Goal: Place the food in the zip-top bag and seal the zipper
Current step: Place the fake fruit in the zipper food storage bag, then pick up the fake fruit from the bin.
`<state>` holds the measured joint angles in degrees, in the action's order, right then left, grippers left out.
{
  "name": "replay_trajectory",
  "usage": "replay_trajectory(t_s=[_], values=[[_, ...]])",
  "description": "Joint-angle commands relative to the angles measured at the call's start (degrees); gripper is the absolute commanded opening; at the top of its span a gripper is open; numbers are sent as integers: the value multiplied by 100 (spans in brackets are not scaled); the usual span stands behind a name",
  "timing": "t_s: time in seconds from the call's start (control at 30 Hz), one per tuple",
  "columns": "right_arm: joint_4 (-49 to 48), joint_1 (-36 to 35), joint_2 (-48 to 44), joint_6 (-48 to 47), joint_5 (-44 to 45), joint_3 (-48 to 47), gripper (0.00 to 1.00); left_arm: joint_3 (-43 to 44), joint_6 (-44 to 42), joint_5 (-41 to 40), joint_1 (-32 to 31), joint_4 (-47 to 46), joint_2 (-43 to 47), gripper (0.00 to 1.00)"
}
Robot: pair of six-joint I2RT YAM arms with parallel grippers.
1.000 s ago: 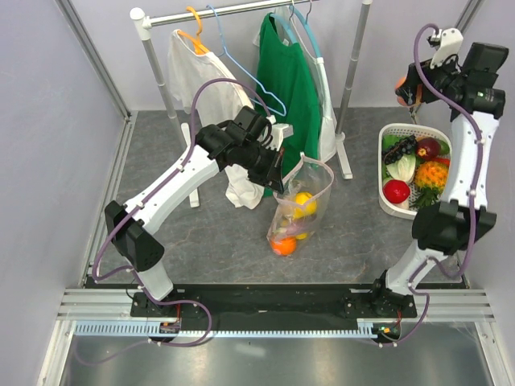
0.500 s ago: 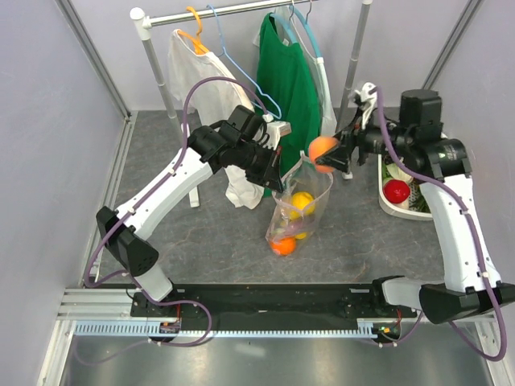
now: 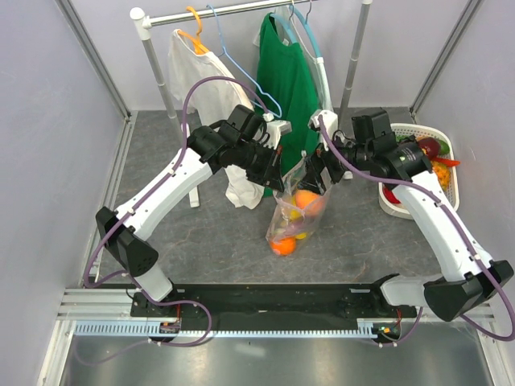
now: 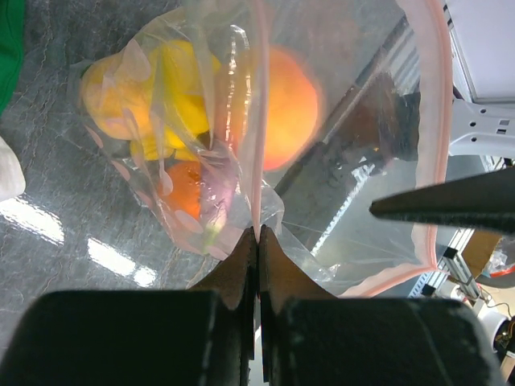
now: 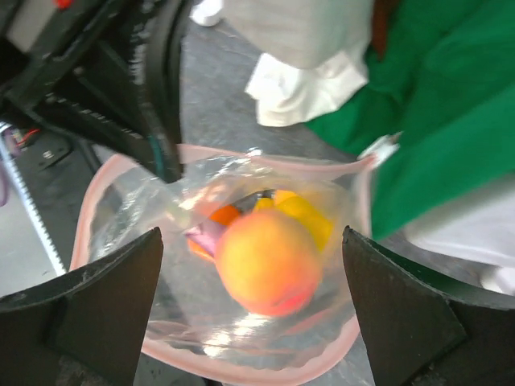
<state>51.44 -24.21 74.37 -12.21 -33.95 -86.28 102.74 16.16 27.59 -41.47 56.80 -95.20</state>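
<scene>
Moved since the earlier frames: the right gripper [image 3: 314, 177] has been swung left from above the white basket [image 3: 386, 207] and is now held over the mouth of the zip-top bag [image 3: 291, 219]. A peach-coloured fruit [image 3: 306, 199], carried between its fingers half a second ago, has been let go and is now seen inside the upper part of the bag. The right jaws are spread wide, nothing between them; in the right wrist view the fruit [image 5: 268, 261] is seen below the gripper [image 5: 249, 233], inside the bag [image 5: 121, 217].

The bag and the left arm are barely changed.

Nearest, an orange fruit [image 3: 282, 245] is lodged at the bag's bottom end on the grey table [image 3: 209, 233], with a yellow fruit [image 3: 294, 215] just beyond it, also inside.

The left gripper [image 3: 278, 178] is kept pinched tight on the left side of the bag's rim, so the mouth is held up and open. In the left wrist view its closed tips [image 4: 257, 241] are seen clamped on the plastic [image 4: 362, 233], and the pink zipper [image 4: 434, 121] is unsealed, looped around the opening.

Right of the bag, remaining food [image 3: 438, 149] is left in the basket.

Farthest, a green garment [image 3: 286, 80] and a white garment [image 3: 197, 76] are hung on a rack [image 3: 217, 12].
</scene>
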Motion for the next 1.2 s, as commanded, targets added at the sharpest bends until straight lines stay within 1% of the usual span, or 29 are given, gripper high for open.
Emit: replay_trajectory(t_s=[0.0,0.03,0.07,0.1,0.17,0.2,0.23,0.27,0.3,0.33,0.37,0.4,0.43,0.5,0.57,0.67,0.77,0.9,1.03,1.17], values=[[32,160,16,26,794,-538,98,45,-140,124,25,-213,203,2],[128,292,42,8,707,-617,98,36,-148,115,25,-213,195,2],[182,476,138,-10,419,-757,98,36,-140,123,25,-213,195,2],[243,939,200,-36,216,-837,98,44,-148,115,25,-230,195,2],[489,1504,454,-167,-189,-1188,98,36,-140,132,25,-222,203,2],[629,2029,560,-264,-460,-1346,98,36,-140,123,25,-230,212,2],[978,2225,744,-569,-472,-1600,98,44,-131,123,34,-239,221,2],[1147,2384,798,-790,-437,-1672,98,36,-131,115,25,-248,221,2],[1245,2794,833,-949,-358,-1673,98,44,-122,115,34,-257,230,2],[1376,2973,860,-1089,-288,-1516,98,45,-122,115,34,-274,221,2],[1456,3140,869,-1448,-209,-1393,98,45,-122,106,34,-283,221,2],[1517,3455,886,-1608,-130,-1261,98,45,-122,114,25,-283,212,2],[1562,3597,939,-1731,149,-973,98,45,-131,115,34,-292,221,2],[1580,3957,1053,-2074,493,-760,98,45,-131,141,25,-309,221,2],[1544,4282,1246,-2154,837,-601,98,45,-140,132,25,-309,230,2],[1536,4468,1510,-2207,1233,-496,98,1,-140,150,25,-344,247,2],[1395,4469,1695,-2242,1514,-241,98,-35,-131,167,34,-388,247,2],[1141,4469,1906,-2111,1743,49,98,-87,-131,159,25,-424,265,2],[685,4469,2003,-1952,2041,418,98,-210,-122,167,25,-459,335,2],[429,4460,2090,-1961,2103,735,98,-281,-148,185,25,-476,361,2]])
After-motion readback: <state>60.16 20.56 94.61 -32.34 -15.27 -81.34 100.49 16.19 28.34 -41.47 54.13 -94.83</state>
